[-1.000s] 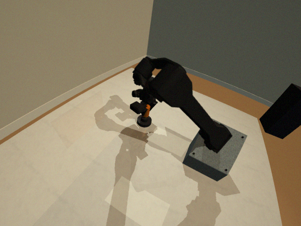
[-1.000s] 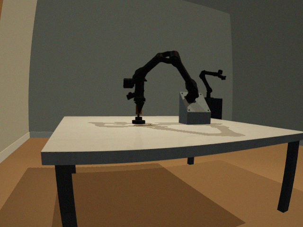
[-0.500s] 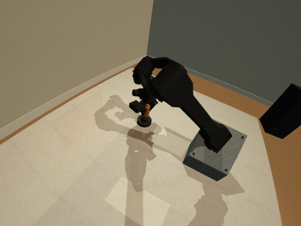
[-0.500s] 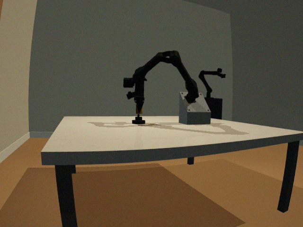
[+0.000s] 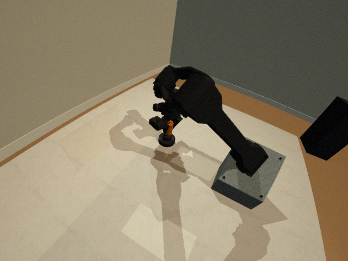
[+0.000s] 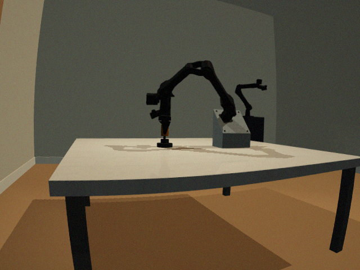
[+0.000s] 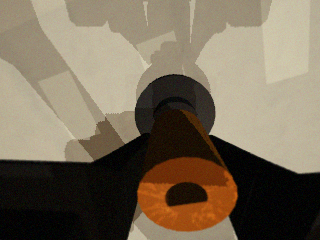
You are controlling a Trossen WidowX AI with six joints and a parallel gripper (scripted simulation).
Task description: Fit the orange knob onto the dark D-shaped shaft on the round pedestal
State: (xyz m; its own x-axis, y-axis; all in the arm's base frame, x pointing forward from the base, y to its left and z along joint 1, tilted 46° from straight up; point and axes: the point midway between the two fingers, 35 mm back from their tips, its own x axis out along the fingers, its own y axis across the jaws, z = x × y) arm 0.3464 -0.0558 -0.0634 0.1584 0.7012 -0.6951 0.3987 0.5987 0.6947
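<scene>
Black jaws (image 5: 169,124) (image 6: 165,126) are closed around the upright orange cylindrical knob (image 5: 169,128) (image 6: 162,130) (image 7: 187,195), which is held over the dark round pedestal (image 5: 166,141) (image 6: 164,144) (image 7: 145,112). In the exterior view, a thin strip of the dark shaft (image 6: 164,137) is seen between the knob's lower end and the pedestal, so the knob is not seated; whether its tip has been entered cannot be told. Only from the wrist is the D-shaped opening in the knob's top clearly shown, its flat side turned toward the bottom of the view. By the exterior view alone are the legs of the pale-topped table (image 5: 92,193) (image 6: 145,167) (image 7: 240,100) revealed.
</scene>
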